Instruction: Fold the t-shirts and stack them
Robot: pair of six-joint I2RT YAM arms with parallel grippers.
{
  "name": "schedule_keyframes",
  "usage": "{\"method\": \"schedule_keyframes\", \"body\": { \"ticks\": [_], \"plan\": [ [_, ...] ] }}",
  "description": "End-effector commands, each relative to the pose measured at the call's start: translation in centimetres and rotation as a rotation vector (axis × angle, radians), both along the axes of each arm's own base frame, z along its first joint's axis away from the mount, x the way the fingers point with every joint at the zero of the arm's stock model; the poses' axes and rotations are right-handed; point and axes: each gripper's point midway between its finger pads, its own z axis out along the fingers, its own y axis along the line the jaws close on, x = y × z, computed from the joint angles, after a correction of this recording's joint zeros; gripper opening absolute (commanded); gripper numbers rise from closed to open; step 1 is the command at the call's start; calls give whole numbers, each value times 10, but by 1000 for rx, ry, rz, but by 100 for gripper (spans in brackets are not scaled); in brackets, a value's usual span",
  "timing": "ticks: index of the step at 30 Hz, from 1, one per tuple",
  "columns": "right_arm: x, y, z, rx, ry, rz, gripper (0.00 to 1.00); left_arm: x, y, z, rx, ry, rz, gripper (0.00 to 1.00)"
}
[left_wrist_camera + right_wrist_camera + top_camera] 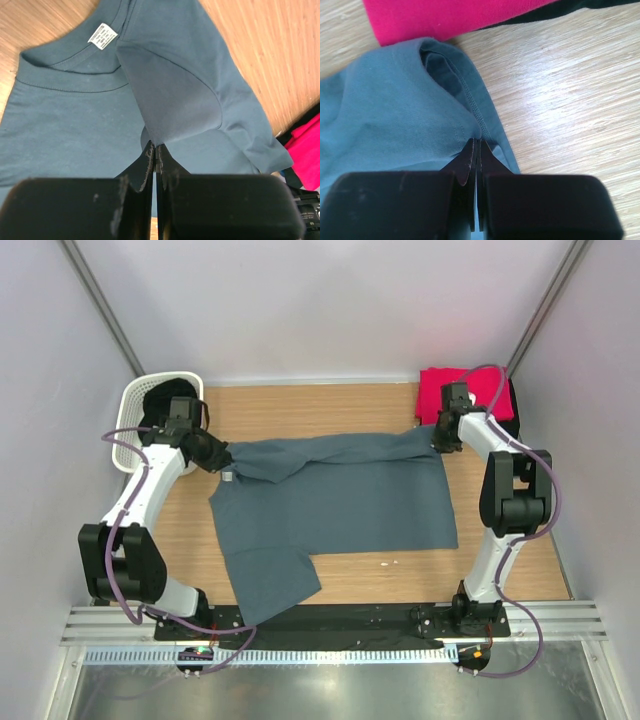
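One tabletop (360, 405): you have bare wood showing along its far side and at the right, with most of the middle under cloth.
Slate blue-grey t-shirt (340, 505): it lies spread across the middle, collar to the left and hem to the right; one sleeve reaches to the near edge at the left, and cloth at the far left is folded over by the collar.
Basket (130, 430): white and perforated, at the far left corner, with a dark t-shirt (160, 400) bunched inside.
Red t-shirt (445, 390): folded at the far right corner, lying on black cloth (560, 12), just beyond the blue-grey hem.
Left end effector (154, 148): your jaws are pressed together, pinching a fold of the blue-grey shirt beside the collar.
Right end effector (476, 143): jaws together, clamped on the stitched hem at the shirt's far right corner.
White label (102, 36): inside the collar, its print too small to read.
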Motion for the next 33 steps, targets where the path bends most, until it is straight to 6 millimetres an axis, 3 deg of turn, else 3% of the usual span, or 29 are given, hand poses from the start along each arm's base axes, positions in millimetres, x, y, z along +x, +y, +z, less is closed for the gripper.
{"method": "schedule_keyframes", "body": {
  "ticks": [1,6,9,16,29,33],
  "plan": [
    [4,-10,-4,-35,-11,-42,1,-3,1,9,0,-29,-10,0],
    [-2,-13,-7,-50,6,-47,1,-2,5,8,8,-23,-6,0],
    [-4,-13,-11,-52,3,-45,1,1,-2,10,-32,-30,-19,0],
    [0,-13,-25,-46,11,-51,1,-1,-15,38,-97,-53,-55,0],
    [-4,-14,-33,-56,35,-51,1,-33,-16,31,-98,18,-28,0],
    [-4,-13,-34,-49,39,-48,1,-41,-17,17,-86,51,-34,0]
  ]
}}
